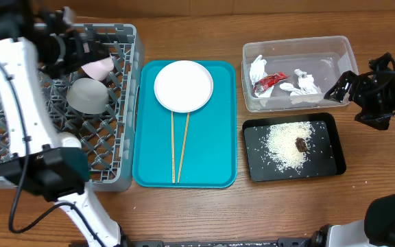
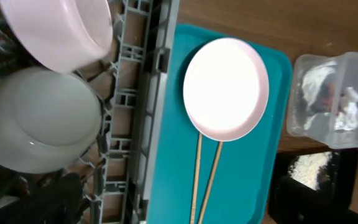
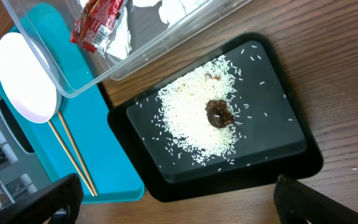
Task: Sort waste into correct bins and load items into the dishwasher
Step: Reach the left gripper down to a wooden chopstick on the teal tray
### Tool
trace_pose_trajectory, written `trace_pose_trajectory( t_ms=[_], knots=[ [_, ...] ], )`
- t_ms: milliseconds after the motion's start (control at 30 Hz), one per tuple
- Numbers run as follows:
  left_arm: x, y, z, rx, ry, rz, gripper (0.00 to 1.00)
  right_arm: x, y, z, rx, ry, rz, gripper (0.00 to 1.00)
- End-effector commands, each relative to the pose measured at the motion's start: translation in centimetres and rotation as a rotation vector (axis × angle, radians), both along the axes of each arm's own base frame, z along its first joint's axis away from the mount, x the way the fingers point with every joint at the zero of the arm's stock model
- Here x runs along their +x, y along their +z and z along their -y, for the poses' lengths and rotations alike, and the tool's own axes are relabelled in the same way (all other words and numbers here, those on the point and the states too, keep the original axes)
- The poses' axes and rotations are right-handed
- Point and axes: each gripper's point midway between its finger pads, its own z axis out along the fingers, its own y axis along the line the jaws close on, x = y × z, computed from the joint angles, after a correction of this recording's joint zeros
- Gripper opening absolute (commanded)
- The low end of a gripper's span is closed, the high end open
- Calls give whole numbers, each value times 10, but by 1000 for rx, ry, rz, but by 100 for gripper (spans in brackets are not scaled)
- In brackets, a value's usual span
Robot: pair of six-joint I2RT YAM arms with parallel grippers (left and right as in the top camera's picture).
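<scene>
The grey dish rack (image 1: 125, 103) holds an upturned grey bowl (image 1: 88, 95) and a small pinkish dish (image 1: 101, 66) leaning beside it. My left gripper (image 1: 88, 51) hovers over the rack's far side, open and empty; both dark fingers show in the left wrist view. The white plate (image 1: 183, 85) and two chopsticks (image 1: 177, 147) lie on the teal tray (image 1: 218, 158). The clear tub (image 1: 334, 51) holds napkins (image 1: 306, 85) and the red wrapper (image 1: 269, 81). The black tray (image 1: 324, 127) holds rice (image 1: 283, 143) and a brown lump (image 1: 300, 143). My right gripper (image 3: 179, 208) is open and empty by the tub's right end. No cup is visible.
The left arm's white links (image 1: 26, 116) cross above the rack's left half. The tub and black tray sit close together right of the teal tray. Bare wooden table (image 1: 376, 171) lies right of and in front of the black tray.
</scene>
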Motion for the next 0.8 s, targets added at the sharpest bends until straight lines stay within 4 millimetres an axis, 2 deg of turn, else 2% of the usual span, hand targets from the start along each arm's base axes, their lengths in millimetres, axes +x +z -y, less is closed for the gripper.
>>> trace_pose_trajectory(
  t_ms=[0,100,233,467,567,667,767],
  knots=[
    [-4,5,11,83,40,-19,100,2,8,1,-9,0,24,100],
    [-8,3,33,79,6,-45,100,1,8,0,-8,1,21,100],
    [-22,-1,52,83,61,-129,100,1,7,0,-9,1,21,100],
    [-37,9,102,110,-33,-110,100,-2,7,0,-9,1,7,100],
    [-55,6,105,204,-22,-134,100,-3,7,1,-12,0,4,100],
    [-85,-3,107,276,-30,-183,100,-3,7,1,-12,0,5,100],
    [-118,-12,96,354,49,-240,100,-3,7,1,-12,0,4,100]
  ],
)
